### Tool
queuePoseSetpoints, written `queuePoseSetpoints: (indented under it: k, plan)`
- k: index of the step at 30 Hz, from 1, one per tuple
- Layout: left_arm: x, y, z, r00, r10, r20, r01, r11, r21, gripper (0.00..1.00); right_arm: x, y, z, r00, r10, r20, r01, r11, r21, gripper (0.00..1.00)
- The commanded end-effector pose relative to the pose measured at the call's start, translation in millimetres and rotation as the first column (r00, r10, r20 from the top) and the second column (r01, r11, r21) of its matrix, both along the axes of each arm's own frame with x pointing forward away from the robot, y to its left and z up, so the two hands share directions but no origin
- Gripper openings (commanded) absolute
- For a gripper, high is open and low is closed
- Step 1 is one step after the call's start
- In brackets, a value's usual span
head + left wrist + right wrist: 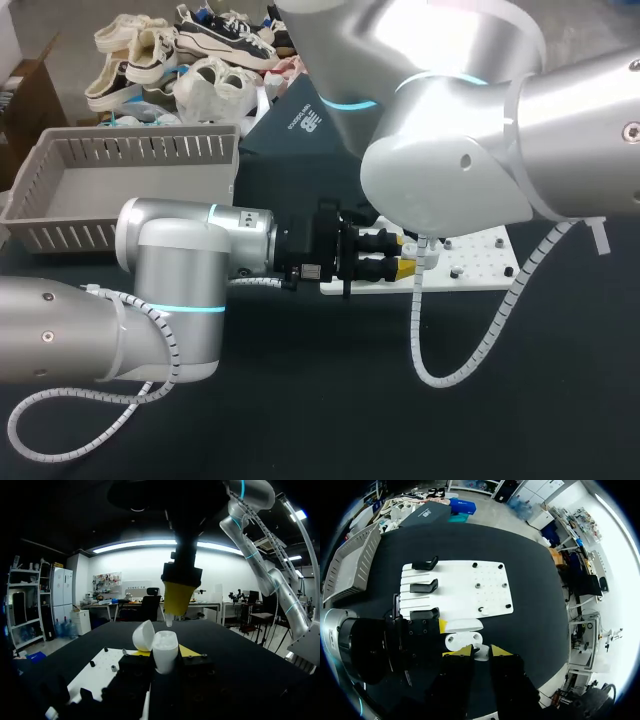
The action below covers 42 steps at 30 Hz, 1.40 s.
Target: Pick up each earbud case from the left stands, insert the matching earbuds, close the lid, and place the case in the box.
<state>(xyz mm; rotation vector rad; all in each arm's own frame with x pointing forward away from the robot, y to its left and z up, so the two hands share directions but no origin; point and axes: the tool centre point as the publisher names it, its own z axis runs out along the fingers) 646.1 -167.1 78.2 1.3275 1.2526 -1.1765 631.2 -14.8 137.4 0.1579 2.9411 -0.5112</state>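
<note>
Case (165,652), white, lid (143,636) open

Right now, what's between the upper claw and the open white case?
Left wrist view: a small white earbud, it seems, held in the right gripper, above the case.

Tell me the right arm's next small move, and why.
Probably lower the right gripper straight down. It hangs above the open white plastic earbud case, clamped upright in the left gripper with its lid tipped back. A small white piece, likely an earbud, shows beneath the right gripper, not yet inside.
</note>
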Motion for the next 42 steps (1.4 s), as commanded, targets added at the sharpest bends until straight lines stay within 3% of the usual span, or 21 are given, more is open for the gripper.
queuePoseSetpoints:
  k: [1,41,42]
  plan:
    - [0.6,0,-1.3,1.0,-0.002,0.001,0.002,1.0,-0.003,0.0,2.9,1,-2,1.0,-0.008,-0.003,0.008,1.0,-0.005,0.0]
    - [0.6,0,-1.3,1.0,-0.002,0.001,0.002,1.0,-0.003,0.0,6.4,-1,-20,0.999,-0.034,-0.024,0.032,0.997,-0.07,0.0]
    - [0.6,0,-1.3,1.0,-0.002,0.001,0.002,1.0,-0.003,0.0,6.4,-1,-20,0.999,-0.035,-0.025,0.034,0.997,-0.072,0.15]
